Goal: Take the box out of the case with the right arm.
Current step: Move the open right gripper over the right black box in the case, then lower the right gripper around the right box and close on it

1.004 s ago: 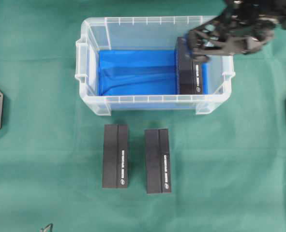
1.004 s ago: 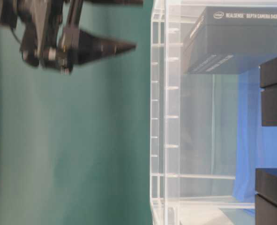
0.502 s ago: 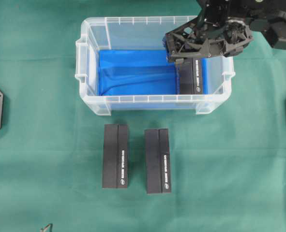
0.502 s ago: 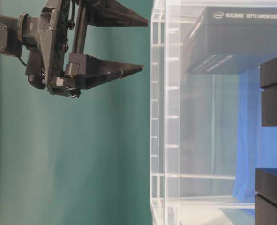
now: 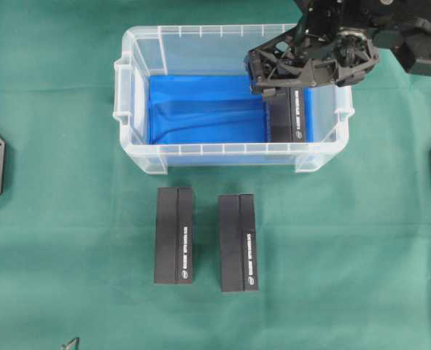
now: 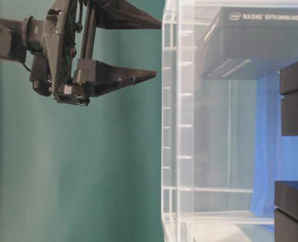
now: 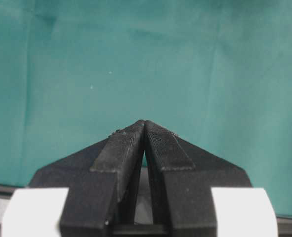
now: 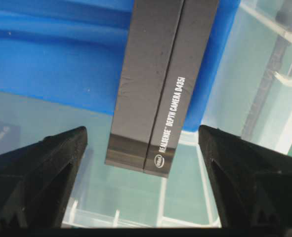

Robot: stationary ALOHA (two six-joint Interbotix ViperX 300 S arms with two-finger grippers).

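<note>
Box: a long black box [image 5: 292,117] with small white letters on it. It lies flat at the right end of the case, on the blue bottom. In the right wrist view [image 8: 158,84] the words read "RealSense Depth Camera D435i".

Case: a big see-through plastic tub [image 5: 138,149] with a bright blue lining inside. It sits at the top middle of the table. From the table-level view you can look through its clear wall [image 6: 184,151] and see the box inside.

Right gripper: the black gripper [image 5: 262,76] hangs over the right end of the case, above the far end of the box. Its two fingers are spread wide apart. In the right wrist view [image 8: 143,143] the box shows in the gap, with one finger on each side. In the table-level view [image 6: 156,48] its tips are outside the tub's rim, so they are apart from the box. It holds nothing.

Left gripper: in the left wrist view the black fingers [image 7: 145,126] are pressed together at the tips. There is nothing between them. Only green cloth is under them.

Other boxes: two more black boxes lie on the cloth in front of the case, side by side with a gap. One is on the left [image 5: 174,235] and one is on the right [image 5: 238,242].

Table: a green cloth [image 5: 361,240] covers it.
</note>
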